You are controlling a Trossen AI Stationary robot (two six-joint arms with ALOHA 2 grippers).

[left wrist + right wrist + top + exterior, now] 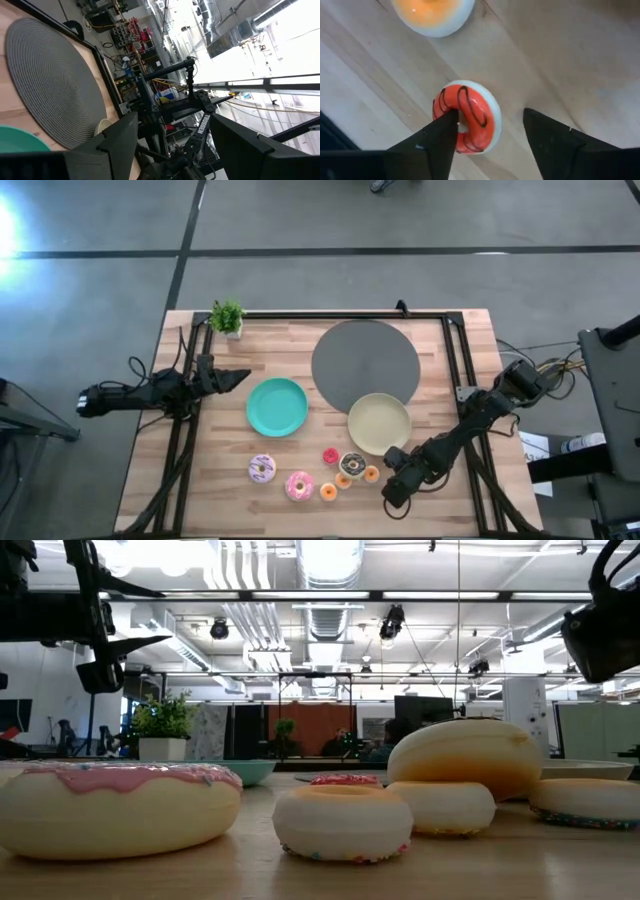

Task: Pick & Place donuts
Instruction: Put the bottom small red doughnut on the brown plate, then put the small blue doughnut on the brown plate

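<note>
Two open fingers of the right hand [490, 135] straddle the small orange donut [467, 117] off-centre; shift sideways to centre it, descend to the worktop [560, 60], then close.

- donuts [316, 473] clustered tight along front edge; gaps between the tiny ones too narrow to pass through
- right gripper [392, 480] spread just right of cluster, one finger [437, 142] overlapping the orange donut [466, 123], bare wood beside the other
- pale-yellow plate [379, 422] right behind cluster, blocks that side
- teal plate [277, 407] and grey mat [365, 364] fill the middle
- bare wood front-left and front-right corners
- left gripper [232, 377] open at left edge, plant [228, 317] in the far-left corner
</note>
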